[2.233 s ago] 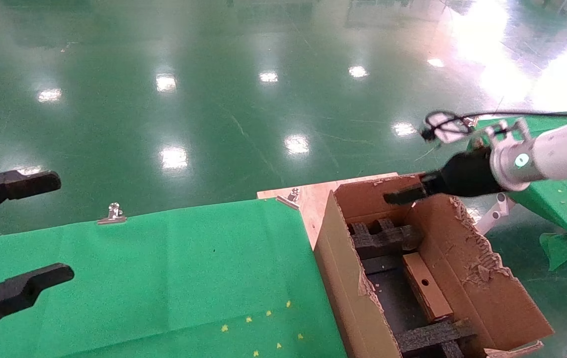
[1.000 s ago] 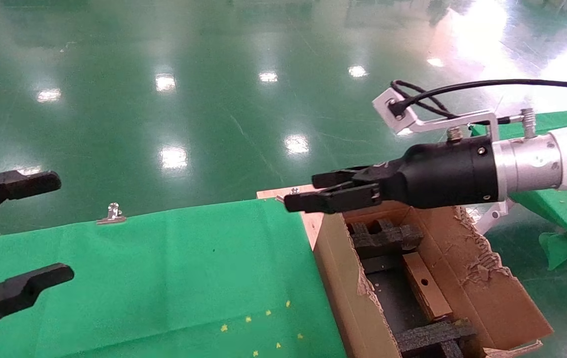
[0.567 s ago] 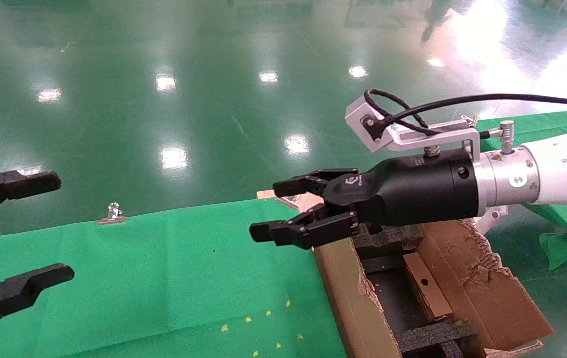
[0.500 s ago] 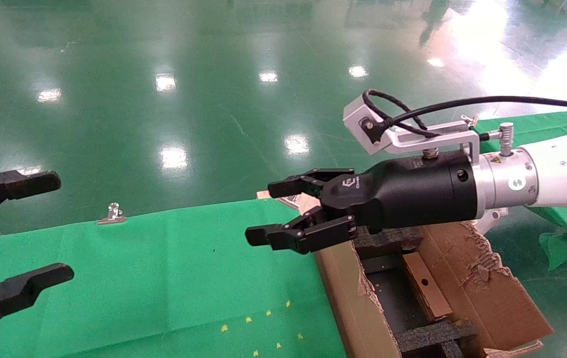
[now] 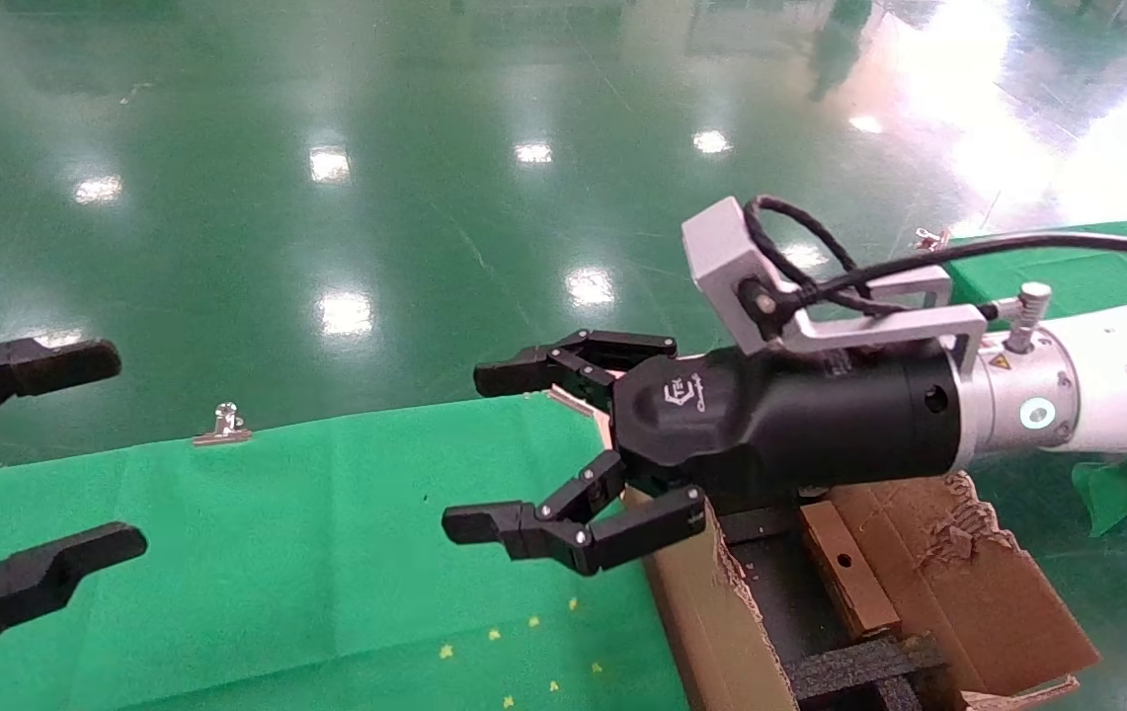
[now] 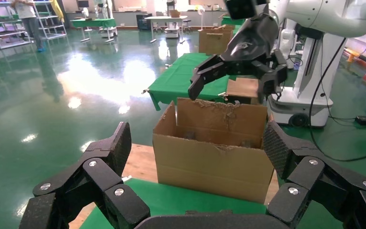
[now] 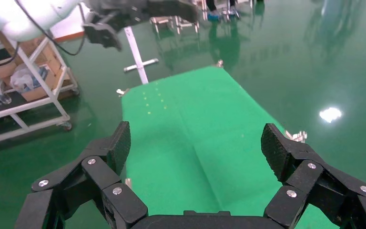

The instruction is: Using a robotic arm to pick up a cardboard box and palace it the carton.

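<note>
From head height we look forward and down over the green-covered table (image 5: 277, 553). Each wrist camera sits close behind its own fingers; the left one faces the carton (image 6: 214, 148), shared with our head view.

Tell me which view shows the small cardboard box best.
The head view: the cardboard box lies inside the carton, hole visible. In the left wrist view the carton's walls hide it; the right wrist view shows green cloth and floor, not the box.
</note>
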Available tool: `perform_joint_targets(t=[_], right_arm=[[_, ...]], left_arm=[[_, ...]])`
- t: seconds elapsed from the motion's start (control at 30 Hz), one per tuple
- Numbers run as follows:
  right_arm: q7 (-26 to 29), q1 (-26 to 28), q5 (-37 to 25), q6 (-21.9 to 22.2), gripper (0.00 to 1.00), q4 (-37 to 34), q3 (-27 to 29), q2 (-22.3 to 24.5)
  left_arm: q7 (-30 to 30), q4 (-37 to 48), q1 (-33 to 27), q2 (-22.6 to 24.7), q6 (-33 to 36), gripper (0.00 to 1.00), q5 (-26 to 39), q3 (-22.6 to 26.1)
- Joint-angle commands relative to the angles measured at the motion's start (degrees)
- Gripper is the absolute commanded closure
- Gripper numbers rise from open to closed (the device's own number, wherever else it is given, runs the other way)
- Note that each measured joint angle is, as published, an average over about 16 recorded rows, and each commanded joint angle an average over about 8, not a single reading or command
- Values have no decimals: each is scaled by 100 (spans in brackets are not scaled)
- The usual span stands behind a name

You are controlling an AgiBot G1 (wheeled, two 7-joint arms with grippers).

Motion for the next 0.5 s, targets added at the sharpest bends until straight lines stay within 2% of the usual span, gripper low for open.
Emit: perform_joint_targets(t=[0.03, 0.5], right_arm=[[-114, -203, -27, -70, 0, 59, 301, -33], [-885, -1566, -206, -543, 0, 457, 2329, -255]], left_arm=[[0, 0, 0, 0, 0, 0, 0, 0], [0, 0, 0, 0, 0, 0, 0, 0]])
